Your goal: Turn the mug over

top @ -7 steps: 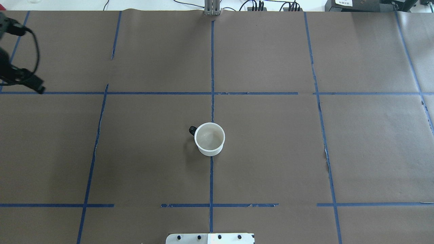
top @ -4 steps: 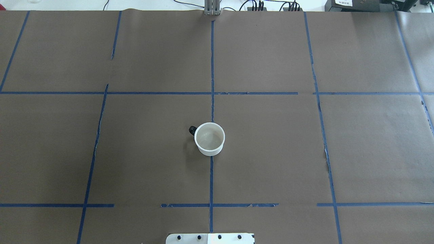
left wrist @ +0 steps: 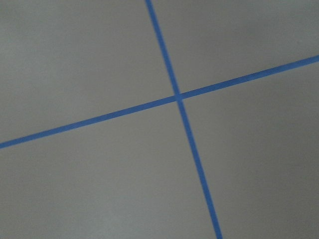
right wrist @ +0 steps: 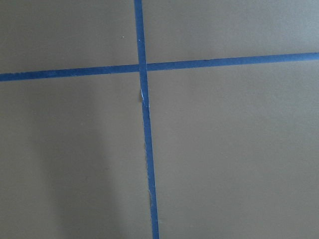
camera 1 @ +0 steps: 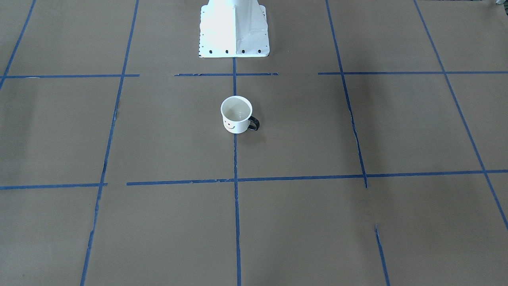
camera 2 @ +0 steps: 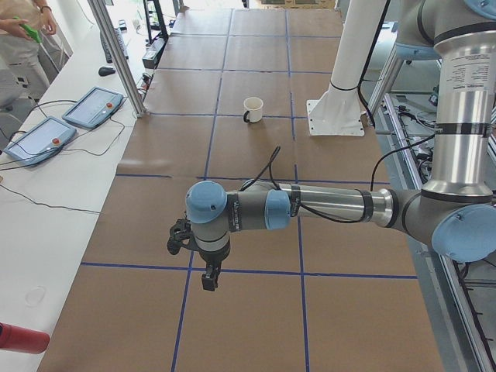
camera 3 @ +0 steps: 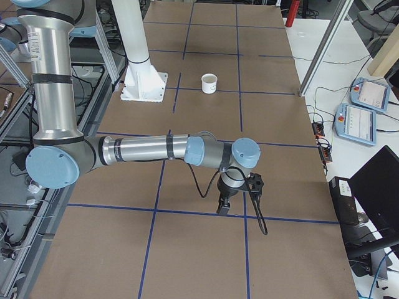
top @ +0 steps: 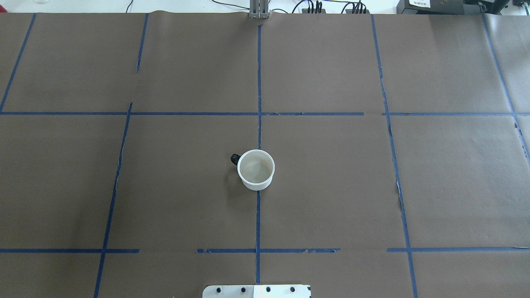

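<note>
Left gripper hangs low over the table, well apart from the mug; spread or pressed together, cannot tell. Right gripper likewise, cannot tell. Mug stands upright, mouth up, on centre tape line, handle toward robot's left.
</note>
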Available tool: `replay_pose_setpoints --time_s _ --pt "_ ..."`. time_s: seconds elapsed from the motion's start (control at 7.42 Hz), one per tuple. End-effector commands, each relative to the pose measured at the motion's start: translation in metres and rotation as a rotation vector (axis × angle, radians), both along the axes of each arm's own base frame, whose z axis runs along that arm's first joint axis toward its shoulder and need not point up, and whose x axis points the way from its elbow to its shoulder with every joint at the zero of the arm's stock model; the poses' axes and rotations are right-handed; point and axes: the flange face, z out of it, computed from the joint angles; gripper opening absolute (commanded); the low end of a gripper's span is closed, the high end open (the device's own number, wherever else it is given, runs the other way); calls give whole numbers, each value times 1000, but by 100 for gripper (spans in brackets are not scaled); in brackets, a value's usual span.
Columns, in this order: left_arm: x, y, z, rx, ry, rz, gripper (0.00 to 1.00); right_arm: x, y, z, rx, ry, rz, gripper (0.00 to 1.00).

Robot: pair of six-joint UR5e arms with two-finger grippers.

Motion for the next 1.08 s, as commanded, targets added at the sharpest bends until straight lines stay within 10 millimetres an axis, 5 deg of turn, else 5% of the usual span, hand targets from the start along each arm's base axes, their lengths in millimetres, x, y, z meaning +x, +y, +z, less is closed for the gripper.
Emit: replay_pose_setpoints --time_s 0.0,0.94 --pt "4 -2 -5 -38 63 -60 100 0 0 0 0 0 0 100" --pt "7 -13 -24 96 71 -60 100 0 0 0 0 0 0 100"
